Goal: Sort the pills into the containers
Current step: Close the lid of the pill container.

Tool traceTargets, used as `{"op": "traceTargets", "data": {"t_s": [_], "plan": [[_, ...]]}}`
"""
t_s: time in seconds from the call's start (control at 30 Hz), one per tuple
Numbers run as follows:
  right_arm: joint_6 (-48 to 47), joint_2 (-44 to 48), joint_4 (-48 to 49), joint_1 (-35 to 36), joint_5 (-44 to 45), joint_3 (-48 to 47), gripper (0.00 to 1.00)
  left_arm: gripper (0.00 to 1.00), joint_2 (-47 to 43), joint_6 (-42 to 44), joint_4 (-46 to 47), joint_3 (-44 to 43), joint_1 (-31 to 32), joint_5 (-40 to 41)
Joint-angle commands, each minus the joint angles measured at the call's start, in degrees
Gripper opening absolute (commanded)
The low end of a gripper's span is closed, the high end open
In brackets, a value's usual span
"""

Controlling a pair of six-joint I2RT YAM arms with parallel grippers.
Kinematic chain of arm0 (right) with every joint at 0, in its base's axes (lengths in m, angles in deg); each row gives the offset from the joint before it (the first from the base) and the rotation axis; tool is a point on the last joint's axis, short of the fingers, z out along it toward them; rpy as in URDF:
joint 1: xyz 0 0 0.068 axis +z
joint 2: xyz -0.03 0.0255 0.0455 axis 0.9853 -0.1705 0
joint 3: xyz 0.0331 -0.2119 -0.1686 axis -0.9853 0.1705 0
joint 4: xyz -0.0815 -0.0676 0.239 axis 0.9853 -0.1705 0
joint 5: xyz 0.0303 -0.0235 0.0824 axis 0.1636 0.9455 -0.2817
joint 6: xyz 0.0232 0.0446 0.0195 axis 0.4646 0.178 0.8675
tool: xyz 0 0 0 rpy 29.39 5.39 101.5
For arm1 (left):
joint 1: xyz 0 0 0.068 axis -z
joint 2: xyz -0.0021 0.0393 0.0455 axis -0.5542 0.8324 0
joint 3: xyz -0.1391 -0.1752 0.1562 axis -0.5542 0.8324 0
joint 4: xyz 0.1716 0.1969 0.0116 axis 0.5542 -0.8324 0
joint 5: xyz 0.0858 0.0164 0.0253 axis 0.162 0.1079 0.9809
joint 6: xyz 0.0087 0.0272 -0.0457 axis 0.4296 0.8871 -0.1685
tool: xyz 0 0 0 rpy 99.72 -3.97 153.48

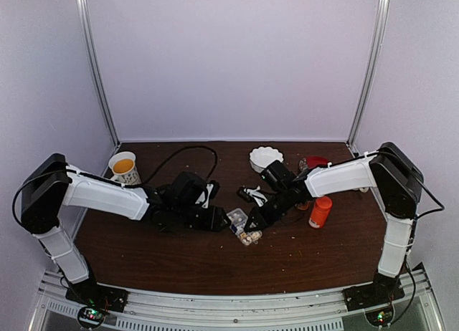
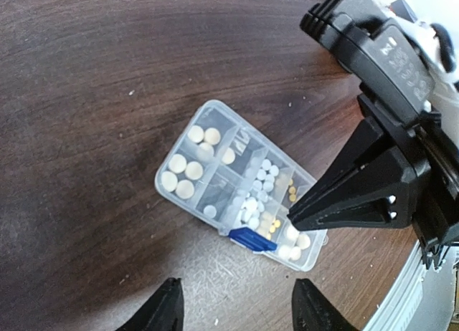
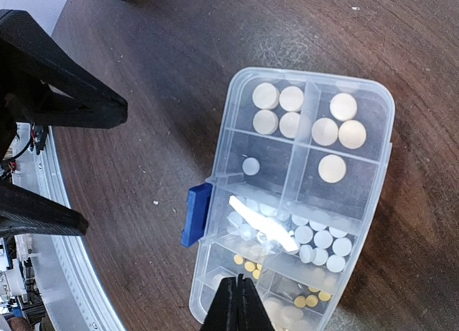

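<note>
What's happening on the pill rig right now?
Both arms are at the clear pill organizer box at mid-table. The right gripper is shut, its tips above the end with the small yellow tablets; whether it pinches anything can't be seen. The left gripper hangs open just beside the box, holding nothing. The pills lie grouped by kind in the compartments.

Clear plastic organizer box (image 3: pixel 358 188), rectangular, gridded into small compartments, blue latch (image 3: pixel 195 214) on one long side. Lies flat on the dark wood table (image 3: pixel 179 44). Pills (image 3: pixel 291 99) grouped by type: large cream discs in end cells, small white rounds mid-box, tiny yellow ones toward the other end; one whitish tablet alone in its cell.
</note>
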Motion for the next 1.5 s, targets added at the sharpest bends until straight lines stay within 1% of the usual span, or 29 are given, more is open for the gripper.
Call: {"op": "traceTargets", "data": {"t_s": [0.0, 0.1, 0.33, 0.6, 0.63, 0.8, 0.93, 1.13, 1.2, 1.27, 1.3, 1.47], "plan": [[0.29, -1.4, -2.79, 0.48, 4.96, -0.63, 0.0, 0.56, 3.26, -0.53, 2.82, -4.12, -0.67, -0.86], [0.66, -1.46, -2.84, 0.74, 5.97, -0.78, 0.0, 0.57, 6.24, 0.12, -2.79, -7.77, -0.72, -0.03], [0.64, -1.25, -2.92, 1.2, 6.4, -0.89, 0.0, 0.59, 9.72, 0.91, -6.87, -11.12, -0.68, 0.97], [0.64, -1.08, -2.88, 1.29, 6.34, -1.2, 0.0, 0.57, 13.38, 2.42, -13.78, -13.49, -0.75, 1.6], [0.66, -1.01, -2.91, 1.29, 6.35, -1.26, 0.0, 0.54, 13.33, 2.58, -14.6, -13.38, -0.76, 1.79], [0.6, -1.08, -3.13, 1.27, 6.44, -1.46, 0.0, 0.32, 10.39, 2.55, -15.82, -10.52, -0.75, 3.02], [0.73, -1.19, -3.02, 1.29, 6.53, -1.55, 0.0, 0.2, 9.02, 2.45, -15.64, -8.55, -0.69, 2.93], [0.88, -1.32, -2.92, 1.35, 6.83, -1.73, 0.0, 0.13, 8.32, 2.62, -14.87, -7.49, -0.62, 2.05], [0.9, -1.36, -2.87, 1.37, 7.1, -1.72, 0.0, 0.08, 7.55, 2.91, -11.51, -6.39, -0.44, 0.4], [0.99, -1.34, -2.86, 1.38, 7.63, -1.64, 0.0, 0.01, 7.38, 2.79, -7.04, -5.47, -0.43, -2.75], [0.99, -1.34, -2.83, 1.38, 7.98, -1.57, 0.0, 0.0, 7.62, 2.42, -5.47, -5.27, -0.41, -4.02], [1.3, -1.07, -2.7, 1.38, 9.14, -1.37, 0.0, 0.0, 9.85, 0.25, 0.62, -5.09, -0.43, -7.18]]}}
